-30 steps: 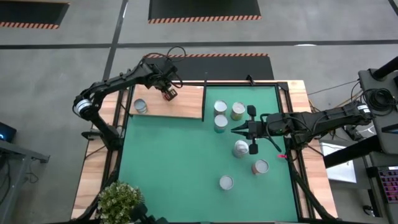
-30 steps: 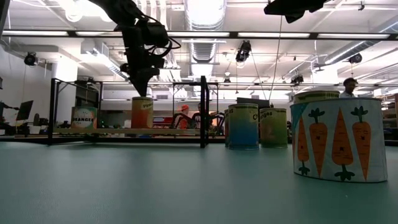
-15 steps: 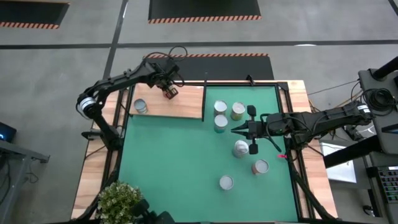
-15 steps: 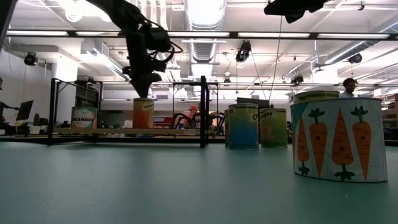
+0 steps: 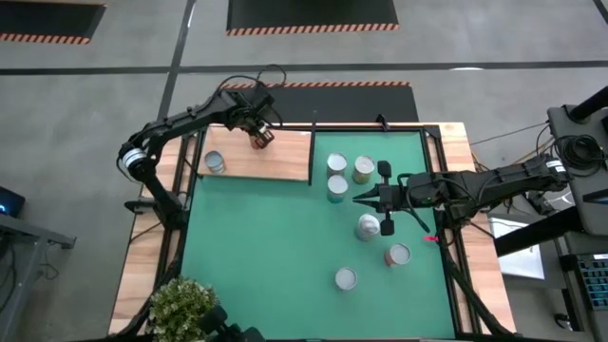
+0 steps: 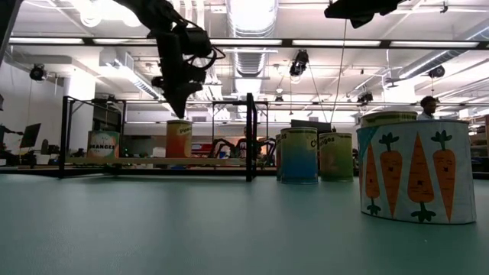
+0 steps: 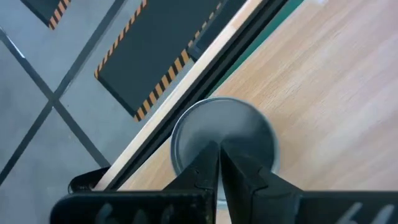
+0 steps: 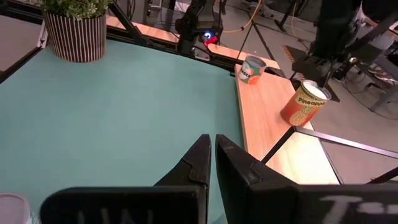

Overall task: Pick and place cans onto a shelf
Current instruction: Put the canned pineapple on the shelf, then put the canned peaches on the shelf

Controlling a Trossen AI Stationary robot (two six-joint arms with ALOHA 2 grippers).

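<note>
Left claw fingers closed, arm extended to far-left corner; right claw closed, arm hovering mid-surface.

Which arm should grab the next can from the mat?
Right, probably. The right gripper hangs over the green mat among the loose cans, fingers shut. The left gripper is across the table above the pineapple can on the shelf.

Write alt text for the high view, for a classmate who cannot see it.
Seen from above, the left hand hovers over a can at the far edge of the wooden shelf, where another can already stands. The right hand waits, shut, over the green mat among six loose cans.
</note>
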